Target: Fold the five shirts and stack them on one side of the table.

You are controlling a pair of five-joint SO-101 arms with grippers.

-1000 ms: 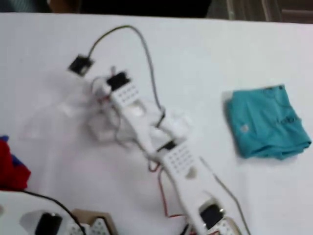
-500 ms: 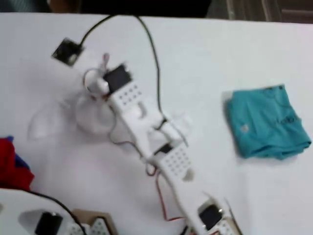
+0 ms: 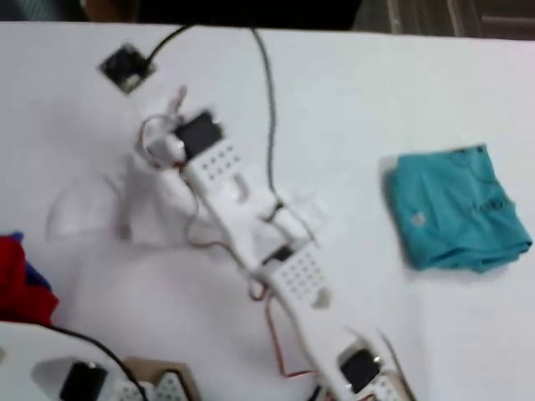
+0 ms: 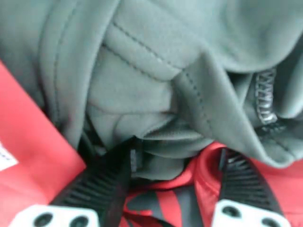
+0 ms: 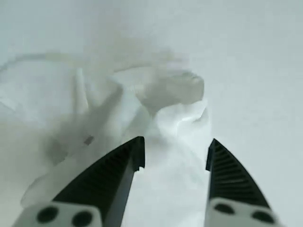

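At the left-centre of the white tabletop (image 3: 351,100), a crumpled white cotton shirt (image 3: 100,209) lies loosely bunched under the outstretched right arm. A neatly folded teal shirt (image 3: 456,209) sits well apart on the far right, and a heap of red cloth (image 3: 21,284) shows at the left edge.

The step in hand looks like getting hold of the white shirt so it can be spread flat before folding. To do it well, the pinch should probably take one clear edge, a hem or a shoulder seam, rather than the raised knot of folds. The cloth should then be drawn out low across the tabletop so it does not tangle. White on white makes the edges hard to pick out, so a slow approach seems wise.

The right tool (image 5: 175,144) stands with its jaws well apart, a ridge of white fabric running up between them, nothing pinched. The left tool (image 4: 177,156) is also spread wide over a soft grey-green garment (image 4: 151,71) resting on red fabric. A fold of it droops between the jaws, ungripped.
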